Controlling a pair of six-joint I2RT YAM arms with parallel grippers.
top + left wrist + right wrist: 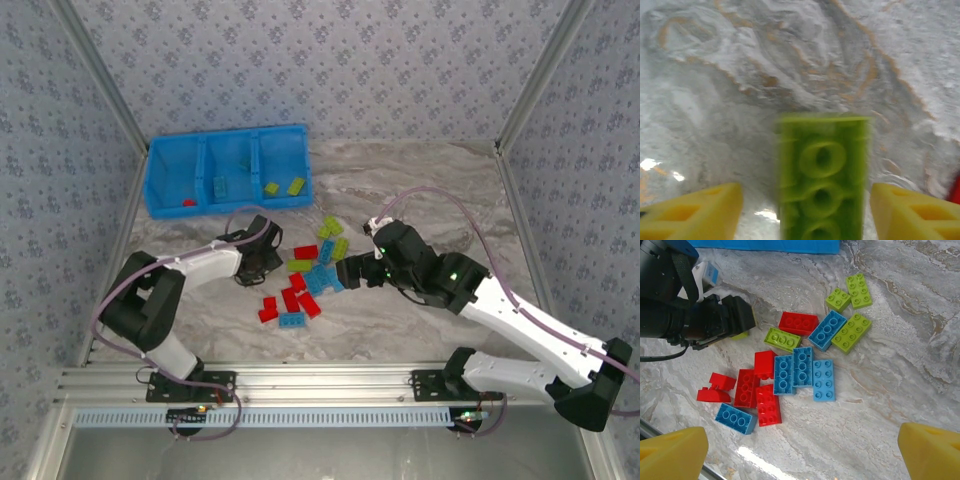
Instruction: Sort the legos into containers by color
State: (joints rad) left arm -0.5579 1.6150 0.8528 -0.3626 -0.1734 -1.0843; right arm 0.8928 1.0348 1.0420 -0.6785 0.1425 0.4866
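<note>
A lime green lego [822,175] stands between the yellow fingertips [690,212] of my left gripper [805,212], its hollow underside toward the camera. A gap shows on each side, so the jaws are open around it. That gripper [266,262] is low over the table at the left edge of the lego pile [308,280]. My right gripper [802,450] hangs wide open above the pile of red [746,388], light blue [823,380] and green [851,333] legos, holding nothing. The blue bin [228,140] holds a red lego [189,203], a blue one [218,186] and two green ones [296,185] in separate compartments.
The bin sits at the back left of the marble table [420,190]. Patterned walls close in the sides and back. The aluminium rail [320,385] runs along the near edge. The left gripper's black body [715,322] lies just left of the pile.
</note>
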